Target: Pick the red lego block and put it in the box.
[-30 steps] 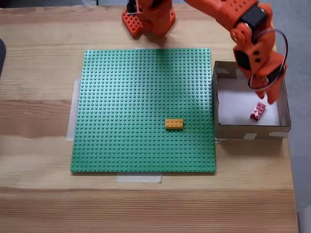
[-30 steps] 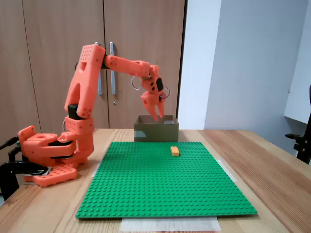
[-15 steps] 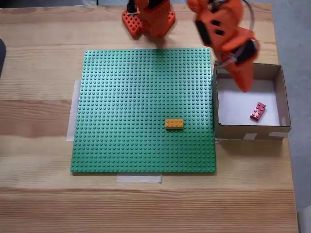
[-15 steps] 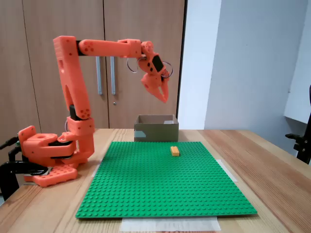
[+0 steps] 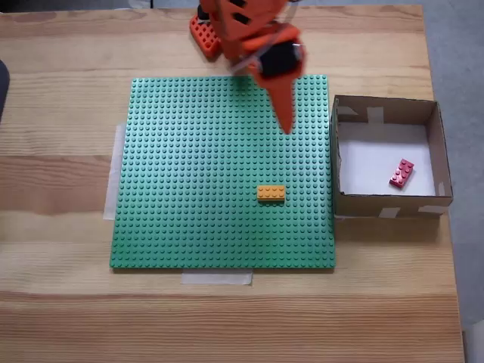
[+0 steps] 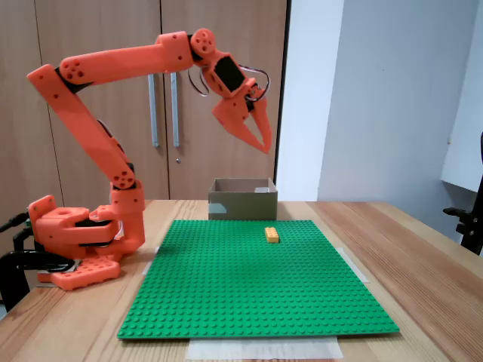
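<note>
Tool (image 5: 287, 125) (image 6: 264, 143): orange two-finger end of the arm, raised high over the green studded baseplate (image 5: 223, 170), fingers pointing downward and closed together, holding nothing.
Red lego block (image 5: 401, 173): lying at a slant on the white floor of the box (image 5: 386, 203), toward its right wall in the top-down fixed view.
Box: cardboard, on the worktop (image 5: 60, 98), against the baseplate's right edge.
Orange-yellow brick (image 5: 271, 193): on the baseplate, well apart from the tool.
</note>
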You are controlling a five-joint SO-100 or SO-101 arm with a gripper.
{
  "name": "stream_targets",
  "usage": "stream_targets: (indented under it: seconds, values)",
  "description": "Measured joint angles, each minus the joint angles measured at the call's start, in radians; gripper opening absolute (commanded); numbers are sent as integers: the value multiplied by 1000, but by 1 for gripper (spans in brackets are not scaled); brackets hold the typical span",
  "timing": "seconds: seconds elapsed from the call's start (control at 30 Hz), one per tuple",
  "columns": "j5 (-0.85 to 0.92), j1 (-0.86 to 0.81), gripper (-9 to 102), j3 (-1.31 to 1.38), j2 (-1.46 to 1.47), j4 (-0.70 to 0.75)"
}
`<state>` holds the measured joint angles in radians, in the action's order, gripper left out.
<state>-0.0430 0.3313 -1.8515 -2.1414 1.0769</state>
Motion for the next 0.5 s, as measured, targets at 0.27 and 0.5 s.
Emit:
stream_targets:
  seconds: [0.27,0.5]
  values:
    - [-38,-72,-1,-95,-153,60]
    - [-44,-120,-1,-175,-255,87]
